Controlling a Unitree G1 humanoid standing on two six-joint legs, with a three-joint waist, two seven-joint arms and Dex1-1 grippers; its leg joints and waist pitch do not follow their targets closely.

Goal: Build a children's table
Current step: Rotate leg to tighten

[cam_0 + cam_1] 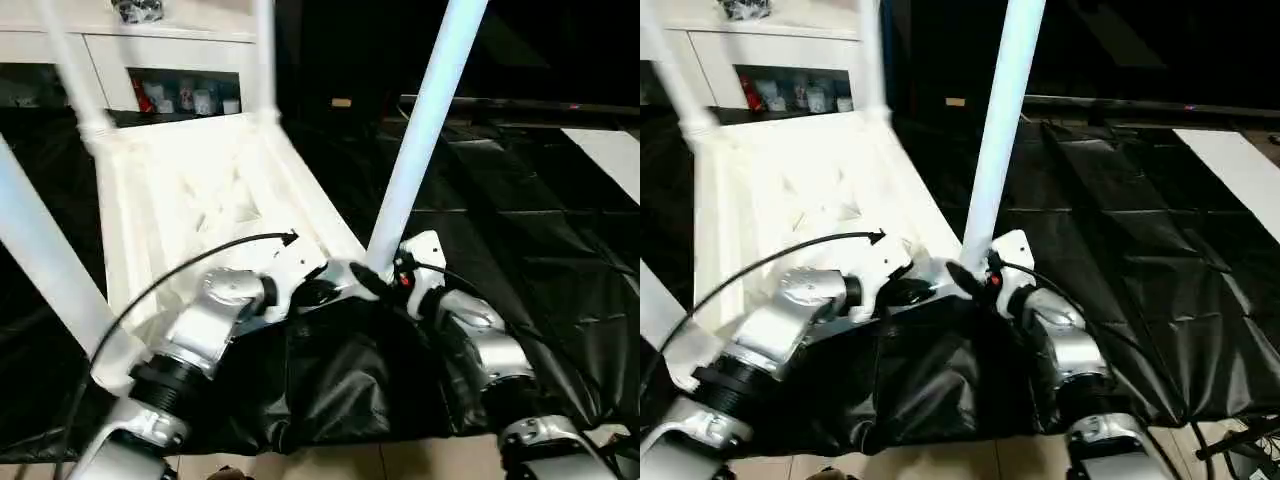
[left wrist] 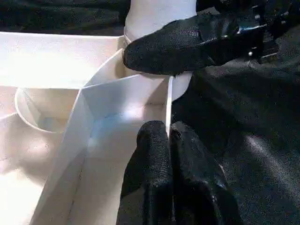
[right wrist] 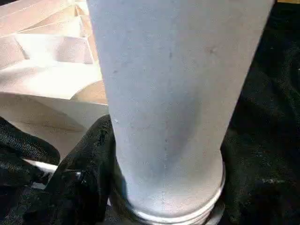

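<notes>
With left gripper [image 2: 169, 140] pinched shut on the tabletop [image 1: 190, 190] rim and right gripper [image 1: 375, 283] clamped around the leg [image 1: 425, 130], keep leg upright while seating it in the corner socket.

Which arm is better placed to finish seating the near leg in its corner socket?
Right. Its pincer wraps that leg's base; the left pincer pinches the tabletop's rim.

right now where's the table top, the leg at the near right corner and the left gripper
table top [image 1: 200, 200], left eye view, on its ribbed underside
near right leg [image 1: 425, 125], left eye view, midway up the tube
left gripper [image 2: 169, 140], left wrist view, fingertips pinching the top's thin rim
</notes>
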